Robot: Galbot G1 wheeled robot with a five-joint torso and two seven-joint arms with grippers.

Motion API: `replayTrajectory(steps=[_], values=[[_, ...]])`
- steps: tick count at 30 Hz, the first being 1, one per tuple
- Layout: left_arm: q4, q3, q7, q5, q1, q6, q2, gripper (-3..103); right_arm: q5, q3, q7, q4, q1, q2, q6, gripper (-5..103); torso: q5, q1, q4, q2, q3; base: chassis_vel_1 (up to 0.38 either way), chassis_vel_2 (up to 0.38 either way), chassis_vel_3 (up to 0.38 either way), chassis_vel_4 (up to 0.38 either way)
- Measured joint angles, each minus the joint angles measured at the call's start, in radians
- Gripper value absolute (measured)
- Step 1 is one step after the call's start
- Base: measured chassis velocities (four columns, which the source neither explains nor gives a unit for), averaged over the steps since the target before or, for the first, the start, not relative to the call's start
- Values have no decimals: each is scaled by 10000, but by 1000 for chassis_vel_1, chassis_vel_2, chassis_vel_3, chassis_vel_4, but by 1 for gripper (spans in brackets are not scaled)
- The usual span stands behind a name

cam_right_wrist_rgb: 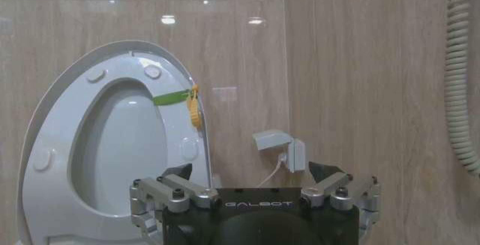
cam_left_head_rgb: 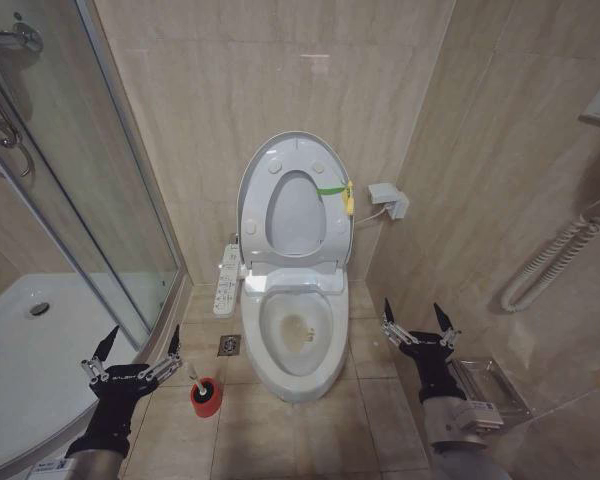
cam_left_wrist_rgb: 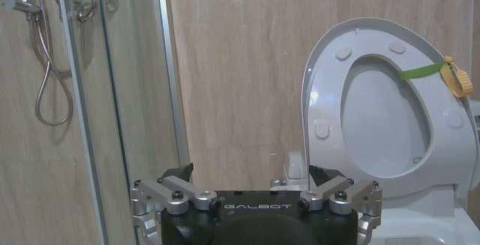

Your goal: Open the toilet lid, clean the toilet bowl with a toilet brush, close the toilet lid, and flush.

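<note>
Beige tiled bathroom, tan floor tiles, glass shower enclosure (cam_left_head_rgb: 100, 180) at frame left. At centre, toilet lid (cam_left_head_rgb: 250, 195) raised upright against the wall; toilet bowl (cam_left_head_rgb: 298, 335) exposed below, yellowish stain at bottom. Toilet brush (cam_left_head_rgb: 202, 388) standing in red cup, lower left of centre. Left gripper (cam_left_head_rgb: 130, 352) lower left, splayed, empty. Right gripper (cam_left_head_rgb: 418, 318) lower right, likewise spread, holding nothing.

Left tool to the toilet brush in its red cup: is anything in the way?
Nothing visible. In the head view the left tool hangs open above the floor, with the toilet brush standing in its red cup just to the side, bare tiles between. The shower frame runs on the tool's other side.
</note>
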Motion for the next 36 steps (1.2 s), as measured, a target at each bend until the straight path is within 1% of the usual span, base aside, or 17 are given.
replayTrajectory(steps=[25,26,27,28,29,31,32,35,36], values=[[48,40,-11,-47,-94,54,12,100,0,0,0,0,0,0,0,100,1,0,1,0,0,0,0,0,0],[135,112,-40,-136,-242,154,36,100,0,0,0,0,0,-1,0,100,4,0,5,0,0,0,0,0,0],[371,308,-122,-395,-662,431,107,100,0,0,0,0,0,0,0,100,2,0,2,0,0,0,0,0,0],[371,308,-122,-395,-662,431,107,100,0,0,0,0,0,0,0,100,2,0,2,0,0,0,0,0,0],[520,424,-172,-553,-920,603,154,100,0,1,0,0,0,0,0,100,-1,0,0,0,0,0,0,0,0],[1005,826,-342,-1082,-1771,1184,301,100,0,0,0,0,0,-1,0,100,-1,0,0,0,0,0,0,0,0],[1005,826,-342,-1082,-1771,1184,301,100,0,0,0,0,0,-1,0,100,-1,0,0,0,0,0,0,0,0],[1699,1405,-587,-1843,-2999,2005,515,100,0,0,0,0,0,0,0,100,0,1,-1,0,1,0,0,0,0],[1699,1405,-587,-1843,-2999,2005,515,100,0,0,0,0,0,0,0,100,0,1,-1,0,1,0,0,0,0]])
